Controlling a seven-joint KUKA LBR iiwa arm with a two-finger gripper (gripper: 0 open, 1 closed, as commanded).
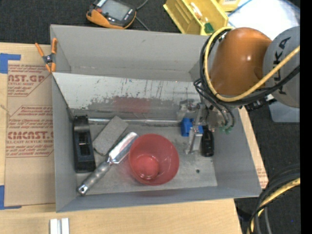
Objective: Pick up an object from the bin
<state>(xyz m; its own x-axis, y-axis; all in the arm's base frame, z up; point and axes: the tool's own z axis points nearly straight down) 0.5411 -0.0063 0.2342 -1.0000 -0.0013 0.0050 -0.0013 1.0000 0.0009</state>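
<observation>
A single camera hangs above the grey metal bin (146,52) and looks down into it at a slight tilt. The wall at the top of the frame shows a broad inner face, while the wall at the bottom shows only a narrow band. The bin fills the middle of the frame, its whole floor in sight. The arm (243,62) enters from the upper right, large and nearer the camera than the floor, and its gripper (200,143) sits right of centre.

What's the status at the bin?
Gripper open, holding nothing, at right end of bin. Blue and black objects nearest, red bowl farther left. Nothing in the way.
</observation>
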